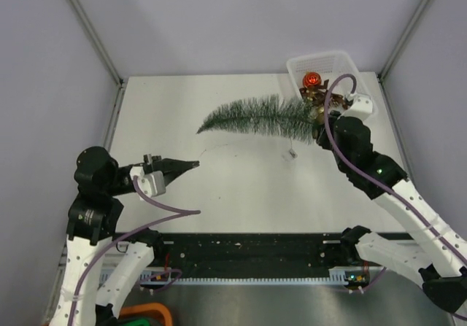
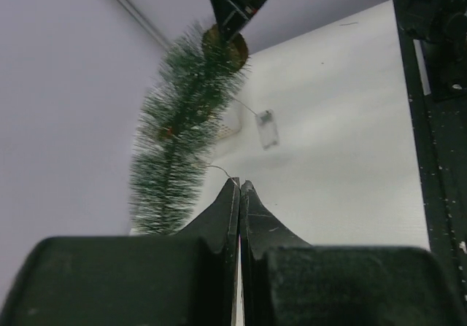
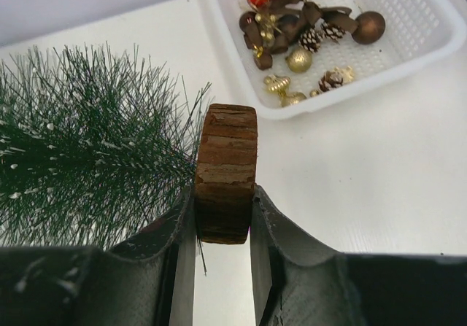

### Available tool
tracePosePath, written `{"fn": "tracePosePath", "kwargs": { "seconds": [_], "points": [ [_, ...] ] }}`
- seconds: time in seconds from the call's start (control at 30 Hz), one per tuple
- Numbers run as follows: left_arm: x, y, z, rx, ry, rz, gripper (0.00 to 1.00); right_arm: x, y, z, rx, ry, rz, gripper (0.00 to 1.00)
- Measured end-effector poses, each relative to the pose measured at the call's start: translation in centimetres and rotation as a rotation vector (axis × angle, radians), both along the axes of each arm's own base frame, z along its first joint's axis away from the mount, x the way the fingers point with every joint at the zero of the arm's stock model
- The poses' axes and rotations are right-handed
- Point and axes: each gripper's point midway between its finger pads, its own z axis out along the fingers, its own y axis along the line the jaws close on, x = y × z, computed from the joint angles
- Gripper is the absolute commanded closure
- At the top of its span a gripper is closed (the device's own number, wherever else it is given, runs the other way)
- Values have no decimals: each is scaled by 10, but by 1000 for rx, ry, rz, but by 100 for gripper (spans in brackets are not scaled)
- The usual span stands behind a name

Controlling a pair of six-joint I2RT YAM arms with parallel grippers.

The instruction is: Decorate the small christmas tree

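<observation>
**Tree held sideways by its base**
The left gripper (image 1: 193, 164), near left, has its jaws pressed together; whether they pinch the thin wire (image 2: 219, 170) by their tips I cannot tell. The small christmas tree (image 1: 255, 118) is held sideways above mid-table, tip leftward. Its wooden disc base (image 3: 226, 162) is clamped by the right gripper (image 3: 222, 198) beside the far-right ornament basket (image 1: 294, 69). Stand the tree upright before adding baubles.
</observation>
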Motion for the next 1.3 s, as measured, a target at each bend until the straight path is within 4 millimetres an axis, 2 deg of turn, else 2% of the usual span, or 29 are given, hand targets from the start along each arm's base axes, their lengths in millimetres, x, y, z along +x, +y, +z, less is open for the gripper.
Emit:
{"fn": "tracePosePath", "kwargs": {
  "seconds": [0.13, 0.3, 0.43, 0.67, 0.87, 0.93, 1.0, 1.2, 1.3],
  "points": [
    [21, 3, 20, -22, -83, 72, 100, -7, 0, -29, -50, 47, 36, 100],
    [57, 11, 43, -67, -178, 215, 100, -27, -2, -38, -37, 25, 109, 100],
    [83, 16, 50, -90, -192, 295, 100, -47, 6, -33, 15, -41, 224, 100],
    [124, 17, 32, -89, -57, 359, 100, -78, 31, -12, 123, -147, 442, 100],
    [164, 46, 24, -185, 206, 428, 100, -95, 51, 6, 212, -176, 568, 100],
    [167, 53, 22, -219, 281, 431, 100, -99, 54, 17, 248, -188, 590, 100],
    [161, 53, 21, -245, 330, 406, 100, -102, 57, 32, 295, -208, 600, 100],
    [125, 41, 15, -274, 389, 315, 100, -103, 68, 84, 481, -268, 613, 100],
    [109, 38, 18, -289, 382, 296, 100, -99, 74, 100, 566, -275, 607, 100]
  ]
}}
